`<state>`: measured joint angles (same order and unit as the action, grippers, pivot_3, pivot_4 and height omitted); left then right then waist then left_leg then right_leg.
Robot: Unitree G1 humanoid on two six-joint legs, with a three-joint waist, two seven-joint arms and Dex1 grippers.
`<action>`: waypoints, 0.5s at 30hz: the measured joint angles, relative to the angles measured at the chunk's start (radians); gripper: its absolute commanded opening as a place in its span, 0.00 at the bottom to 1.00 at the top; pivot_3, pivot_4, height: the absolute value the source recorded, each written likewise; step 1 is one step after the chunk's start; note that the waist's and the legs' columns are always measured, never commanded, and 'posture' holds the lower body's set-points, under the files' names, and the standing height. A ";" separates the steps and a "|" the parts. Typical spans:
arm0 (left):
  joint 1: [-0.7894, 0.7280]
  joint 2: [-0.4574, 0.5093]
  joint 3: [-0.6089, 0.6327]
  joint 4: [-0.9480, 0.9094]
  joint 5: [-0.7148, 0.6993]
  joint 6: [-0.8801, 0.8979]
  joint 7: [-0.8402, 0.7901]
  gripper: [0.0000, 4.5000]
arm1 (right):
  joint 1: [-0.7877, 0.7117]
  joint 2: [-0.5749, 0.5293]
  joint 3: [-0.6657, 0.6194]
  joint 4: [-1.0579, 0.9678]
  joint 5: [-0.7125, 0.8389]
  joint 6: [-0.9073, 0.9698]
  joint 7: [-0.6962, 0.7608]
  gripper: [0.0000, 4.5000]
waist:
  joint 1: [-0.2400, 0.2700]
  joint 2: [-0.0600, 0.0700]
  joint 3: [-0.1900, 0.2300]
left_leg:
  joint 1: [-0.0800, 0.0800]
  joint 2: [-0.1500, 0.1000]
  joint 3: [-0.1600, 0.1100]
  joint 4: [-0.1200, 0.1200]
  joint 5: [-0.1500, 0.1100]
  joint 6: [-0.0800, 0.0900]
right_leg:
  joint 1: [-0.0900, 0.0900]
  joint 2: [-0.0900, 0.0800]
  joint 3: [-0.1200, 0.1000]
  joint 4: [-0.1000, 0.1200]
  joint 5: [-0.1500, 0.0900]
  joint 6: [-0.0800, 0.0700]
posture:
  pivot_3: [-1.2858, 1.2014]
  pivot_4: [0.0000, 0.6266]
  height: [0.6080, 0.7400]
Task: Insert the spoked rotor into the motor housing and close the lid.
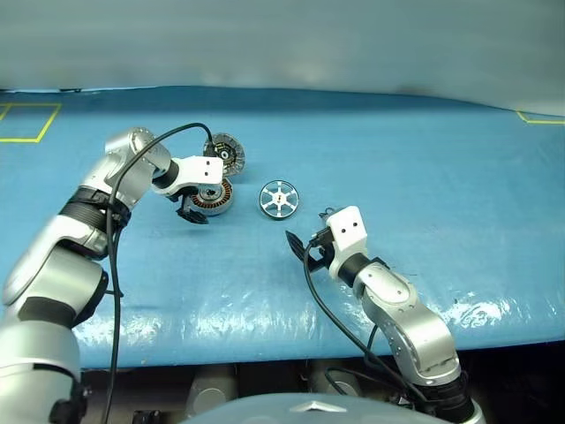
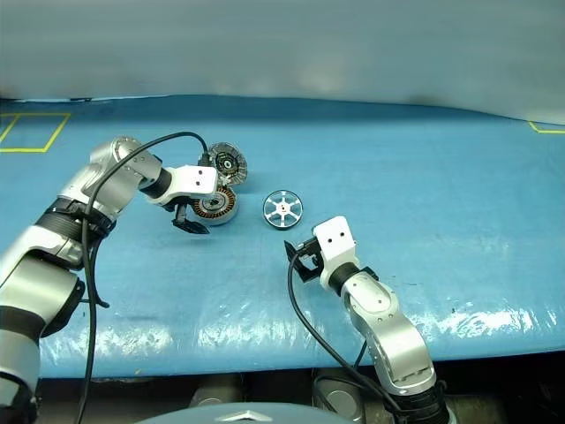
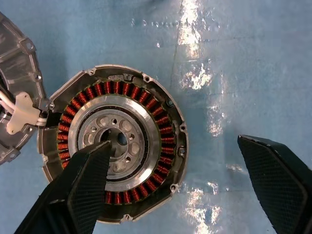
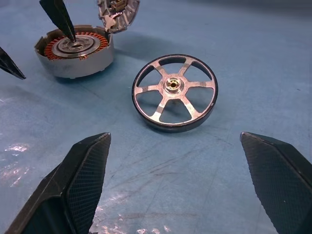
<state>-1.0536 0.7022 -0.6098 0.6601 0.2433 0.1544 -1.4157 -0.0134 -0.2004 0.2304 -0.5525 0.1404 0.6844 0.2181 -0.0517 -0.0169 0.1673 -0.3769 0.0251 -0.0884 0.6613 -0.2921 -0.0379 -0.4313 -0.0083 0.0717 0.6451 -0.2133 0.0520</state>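
- Right wrist view: right tool (image 4: 175,183) spread before the untouched rotor (image 4: 174,91), pickup step.
- Left tool (image 1: 196,213) spread over the housing (image 1: 217,197), lid (image 1: 224,154) up.
- Next: pinch the rim.

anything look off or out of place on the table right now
Nothing stands out. The spoked rotor lies flat on the blue table, apart from the motor housing, whose lid stands open. No visible damage or spill.

spoked rotor (image 4: 174,92) flat on blue table (image 4: 253,58) | motor housing (image 4: 74,54) beyond, lid (image 4: 117,12) raised
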 measured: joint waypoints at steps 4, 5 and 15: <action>-0.066 -0.041 -0.029 0.088 0.067 -0.040 -0.047 1.00 | 0.004 0.001 0.014 0.003 -0.002 0.000 0.003 1.00 | -0.002 0.000 0.000 | 0.000 0.000 0.000 0.001 0.000 0.000 | 0.000 0.000 0.000 0.000 0.000 0.000 | 0.52 0.24 1.00; -0.076 -0.046 -0.030 0.100 0.078 -0.048 -0.052 1.00 | 0.005 0.000 0.018 0.003 -0.002 0.000 0.006 1.00 | -0.003 0.000 0.000 | 0.000 0.000 0.000 0.001 0.000 0.000 | 0.000 0.000 0.000 0.000 0.000 0.000 | 0.52 0.24 1.00; -0.146 -0.136 -0.068 0.223 0.220 -0.115 -0.068 1.00 | -0.002 -0.028 0.038 0.008 -0.004 0.016 0.042 1.00 | -0.008 0.000 0.000 | 0.000 0.000 -0.001 0.003 0.000 0.000 | 0.001 0.000 0.000 0.002 0.000 0.001 | 0.52 0.24 1.00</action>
<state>-1.2000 0.5658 -0.6781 0.8833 0.4630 0.0398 -1.4836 -0.0158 -0.2285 0.2687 -0.5446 0.1364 0.7001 0.2596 -0.0599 -0.0170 0.1673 -0.3770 0.0246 -0.0892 0.6641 -0.2922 -0.0375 -0.4306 -0.0084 0.0718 0.6469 -0.2128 0.0527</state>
